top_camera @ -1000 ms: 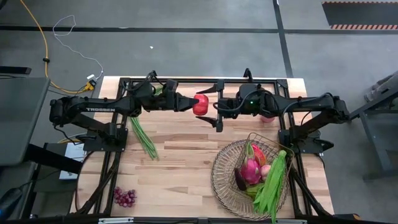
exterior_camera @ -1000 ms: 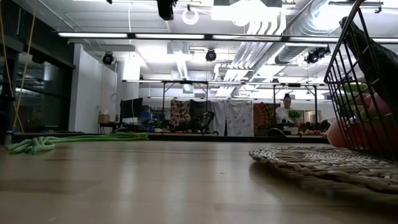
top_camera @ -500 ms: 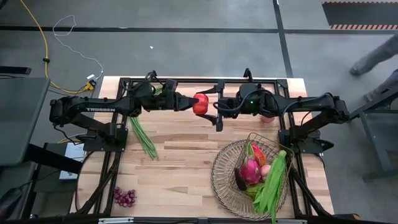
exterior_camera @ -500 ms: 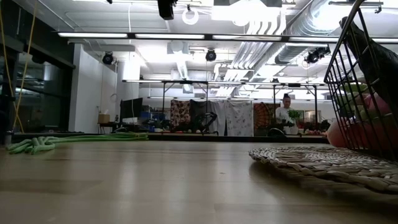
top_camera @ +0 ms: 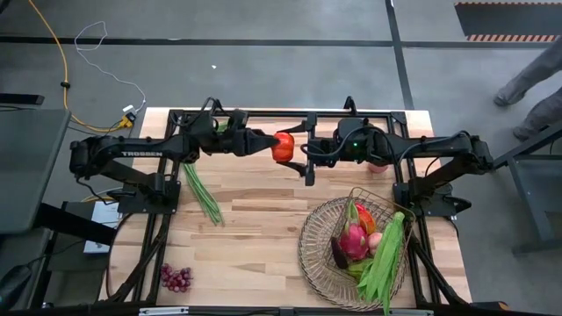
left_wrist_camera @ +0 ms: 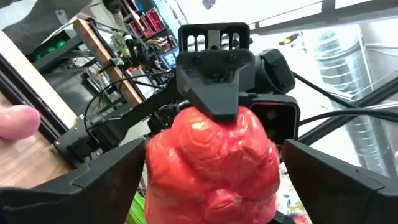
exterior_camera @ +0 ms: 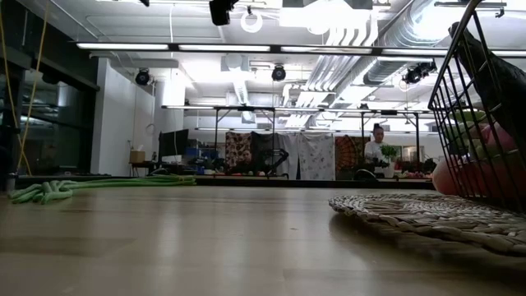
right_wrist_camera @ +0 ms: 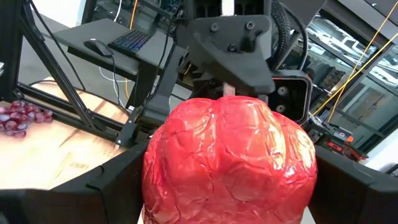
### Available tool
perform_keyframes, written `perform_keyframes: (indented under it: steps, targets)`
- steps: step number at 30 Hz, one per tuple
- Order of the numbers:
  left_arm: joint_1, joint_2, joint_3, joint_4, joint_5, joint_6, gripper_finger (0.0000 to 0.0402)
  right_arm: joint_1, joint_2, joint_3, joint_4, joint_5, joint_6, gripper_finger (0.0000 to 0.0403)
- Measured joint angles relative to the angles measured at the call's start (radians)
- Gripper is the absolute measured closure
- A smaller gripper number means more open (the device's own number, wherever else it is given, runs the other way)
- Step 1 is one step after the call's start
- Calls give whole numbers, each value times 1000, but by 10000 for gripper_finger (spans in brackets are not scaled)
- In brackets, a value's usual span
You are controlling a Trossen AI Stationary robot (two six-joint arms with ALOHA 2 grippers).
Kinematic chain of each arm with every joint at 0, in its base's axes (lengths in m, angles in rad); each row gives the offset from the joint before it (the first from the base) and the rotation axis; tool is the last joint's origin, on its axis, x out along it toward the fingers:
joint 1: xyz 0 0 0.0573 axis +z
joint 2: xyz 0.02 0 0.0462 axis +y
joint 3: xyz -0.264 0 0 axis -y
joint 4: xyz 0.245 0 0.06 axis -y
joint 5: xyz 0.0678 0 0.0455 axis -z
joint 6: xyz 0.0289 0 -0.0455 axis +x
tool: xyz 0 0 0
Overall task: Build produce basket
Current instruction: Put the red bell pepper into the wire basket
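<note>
Hanging in the air between both arms, the red pepper (top_camera: pixel 283 147) sits well apart from the basket (top_camera: pixel 309 254), off toward the tabletop's (top_camera: pixel 255 237) far edge and the left arm's side. It is a plump, glossy red piece with rounded lobes and a creased, wrinkled skin, and it fills most of each wrist view. The right end effector (top_camera: pixel 299 149) is grasping it, its dark fingers (right_wrist_camera: pixel 118 180) pressed on opposite sides of the pepper. The left end effector (top_camera: pixel 274 144) meets the pepper from the side farther from the basket and looks released: in the left wrist view a thin gap shows between one finger (left_wrist_camera: pixel 323 168) and the red skin. The basket is round and shallow, tan, with open lattice and a thick woven rim. A darker wire frame (top_camera: pixel 379 198) stands in it. Inside lie a pink dragon fruit (top_camera: pixel 355 239), a peach (top_camera: pixel 375 241), a dark eggplant (top_camera: pixel 339 254) and long green beans (top_camera: pixel 386 254) that reach over the rim. Well away from the basket on the left arm's side lie another bean bunch (top_camera: pixel 202 193) and purple grapes (top_camera: pixel 176 278).
</note>
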Motion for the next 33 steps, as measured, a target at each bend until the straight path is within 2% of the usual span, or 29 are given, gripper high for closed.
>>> perform_keyframes:
  steps: [6,9,11,14,18,21,24,33]
  targets:
    - [58,-32,0,-15,60,21,27,0,-3,0,-7,4,-2,72]
    - [112,-80,0,-98,89,70,27,0,-29,0,-34,39,-4,72]
    - [154,-132,0,-193,87,136,27,0,-65,0,-70,100,5,72]
    - [199,-228,1,-365,13,303,27,-1,-130,0,-174,180,68,72]
    - [198,-345,1,-559,-166,610,27,-1,-230,0,-332,202,255,72]
    - [161,-405,1,-628,-210,824,28,0,-297,0,-464,164,426,72]
    - [107,-444,1,-672,-267,928,30,0,-353,0,-589,102,578,72]
    - [-40,-454,0,-708,-330,897,32,68,-425,-2,-1066,-149,1089,72]
